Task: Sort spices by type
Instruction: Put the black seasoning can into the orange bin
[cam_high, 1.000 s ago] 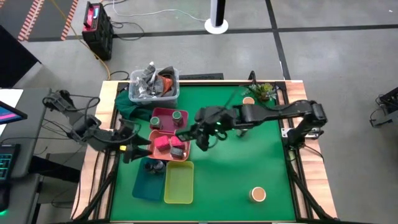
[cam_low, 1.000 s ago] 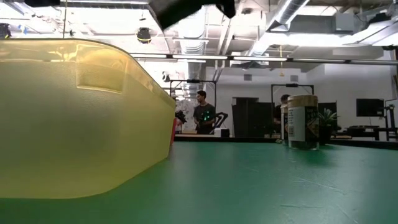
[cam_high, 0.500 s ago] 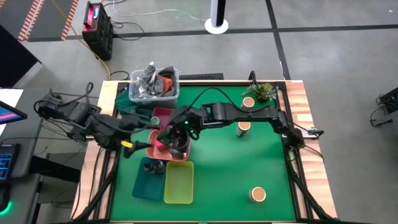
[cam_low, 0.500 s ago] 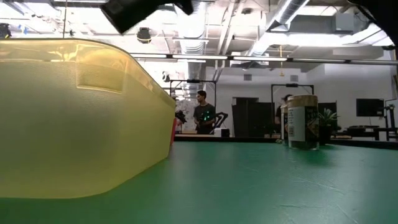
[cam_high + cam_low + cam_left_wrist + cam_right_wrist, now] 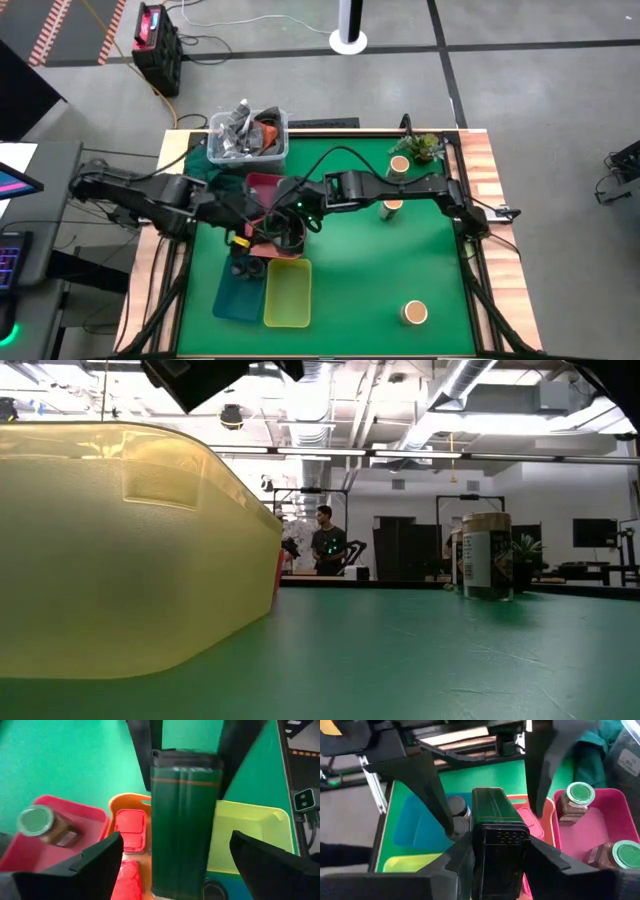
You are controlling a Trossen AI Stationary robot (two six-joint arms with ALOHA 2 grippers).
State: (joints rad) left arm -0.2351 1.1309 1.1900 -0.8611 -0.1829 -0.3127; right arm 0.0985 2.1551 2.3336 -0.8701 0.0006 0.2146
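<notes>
My right gripper point(image 5: 500, 851) is shut on a dark green spice tin point(image 5: 184, 820) above the salmon tray point(image 5: 262, 243). My left gripper point(image 5: 175, 840) is open, and its two fingers stand on either side of the tin's other end without touching it. Magenta boxes point(image 5: 131, 827) lie in the salmon tray. Green-lidded jars point(image 5: 577, 796) stand in the pink tray point(image 5: 600, 825). Small dark jars point(image 5: 246, 268) sit in the teal tray. Tan-topped jars point(image 5: 414, 312) stand on the green mat. My right gripper pinches the tin at its black capped end point(image 5: 500, 836) between its two fingers, coming from the table's right. The tin points away from the fingers toward the left gripper. It is lifted clear above the trays.
A yellow-green tray point(image 5: 287, 293) lies beside the teal tray point(image 5: 228, 298) at the near side. A clear bin of packets point(image 5: 247, 138) and a green cloth point(image 5: 203, 165) are at the far left. A small plant point(image 5: 425, 146) sits at the far right.
My right gripper has moved toward the table's left, from the mat's middle to above the salmon tray. My left gripper has moved right toward it, and its fingers now flank the tin.
</notes>
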